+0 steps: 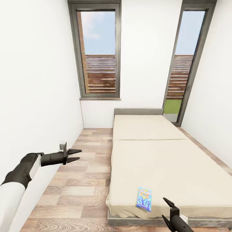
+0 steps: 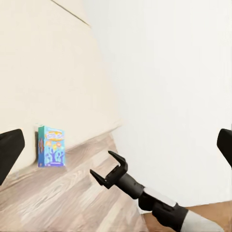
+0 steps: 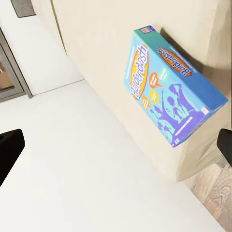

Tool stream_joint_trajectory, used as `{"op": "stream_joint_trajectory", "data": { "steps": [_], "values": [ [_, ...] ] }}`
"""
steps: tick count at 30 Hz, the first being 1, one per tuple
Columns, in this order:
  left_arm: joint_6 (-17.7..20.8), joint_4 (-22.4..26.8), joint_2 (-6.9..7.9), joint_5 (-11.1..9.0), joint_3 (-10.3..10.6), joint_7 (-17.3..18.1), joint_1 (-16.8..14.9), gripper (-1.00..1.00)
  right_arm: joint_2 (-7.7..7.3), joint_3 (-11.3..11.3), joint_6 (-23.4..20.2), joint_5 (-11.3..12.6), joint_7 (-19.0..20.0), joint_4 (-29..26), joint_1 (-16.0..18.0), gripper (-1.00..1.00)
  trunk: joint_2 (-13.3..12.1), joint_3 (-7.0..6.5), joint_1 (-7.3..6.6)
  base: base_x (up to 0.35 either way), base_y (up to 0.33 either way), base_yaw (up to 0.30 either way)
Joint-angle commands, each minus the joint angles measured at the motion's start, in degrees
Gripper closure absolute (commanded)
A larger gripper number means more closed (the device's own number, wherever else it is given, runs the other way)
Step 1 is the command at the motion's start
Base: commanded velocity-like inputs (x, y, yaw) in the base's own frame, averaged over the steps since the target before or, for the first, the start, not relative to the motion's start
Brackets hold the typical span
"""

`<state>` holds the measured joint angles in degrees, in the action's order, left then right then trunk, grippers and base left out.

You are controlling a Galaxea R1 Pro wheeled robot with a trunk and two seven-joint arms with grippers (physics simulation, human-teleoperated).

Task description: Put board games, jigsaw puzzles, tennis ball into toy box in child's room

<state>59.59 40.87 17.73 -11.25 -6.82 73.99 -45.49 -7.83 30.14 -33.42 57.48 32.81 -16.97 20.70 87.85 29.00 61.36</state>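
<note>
Right claw (image 1: 168,209) apart, near blue board game (image 1: 144,199) at bed (image 1: 167,167) foot edge. Left claw (image 1: 74,155) apart, idle. Best: lower square over box, pinch its narrow sides.

Right gripper (image 1: 166,209) cut by head view's bottom edge, arm behind it out of frame. Left arm's upper part runs off the lower left corner. Bed (image 1: 167,161): near right corner cut by the frame edge, foot end partly behind the right gripper. Blue board game (image 1: 144,199) cover print too small to read in head view; in left wrist view (image 2: 51,146) also unreadable. Right wrist view fingertips (image 3: 9,150) cropped at both sides.
</note>
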Motion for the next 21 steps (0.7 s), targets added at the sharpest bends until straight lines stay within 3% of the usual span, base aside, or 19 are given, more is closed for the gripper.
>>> {"op": "stream_joint_trajectory", "data": {
  "steps": [1, 4, 7, 10, 16, 21],
  "values": [
    [0.4, 0.0, 0.16, 0.0, 0.8, 1.7, 0.0, -1.00, 0.01, 0.3, -0.4, 0.2, 0.0, 0.0, 0.0, -1.00, 0.4, 0.25, 0.22, 0.000, 0.000, 0.000],
    [0.3, 0.2, 0.54, 0.0, 4.3, 7.5, 0.1, -1.00, 0.01, 0.3, -0.4, 0.2, 0.0, 0.0, 0.0, -1.00, 1.7, 0.78, 0.88, 0.000, 0.000, 0.000],
    [0.2, 2.9, 0.73, 0.0, 9.7, 13.9, 0.6, -1.00, 0.01, 0.3, -0.3, 0.1, 0.0, 0.0, 0.0, -1.00, 2.9, 1.32, 1.54, 0.000, 0.000, 0.000],
    [0.3, 7.7, 0.60, -0.1, 13.0, 16.0, 2.4, -1.00, 0.06, 0.3, -0.3, 0.0, 0.0, 0.0, 0.0, -1.00, 4.1, 1.86, 2.20, 0.000, 0.000, 0.000],
    [0.4, 17.0, -0.06, -0.1, 15.4, 16.0, 6.5, -1.00, 0.12, 0.2, -0.3, -0.2, 0.0, 0.0, 0.0, -1.00, 6.5, 2.94, 3.52, 0.000, 0.000, 0.000],
    [0.4, 19.5, -0.27, 0.0, 15.8, 16.0, 7.6, -1.00, 0.33, 0.1, -0.2, -0.2, 0.0, 0.0, 0.0, -1.00, 8.5, 3.84, 4.62, 0.000, 0.000, 0.000]
  ]
}}
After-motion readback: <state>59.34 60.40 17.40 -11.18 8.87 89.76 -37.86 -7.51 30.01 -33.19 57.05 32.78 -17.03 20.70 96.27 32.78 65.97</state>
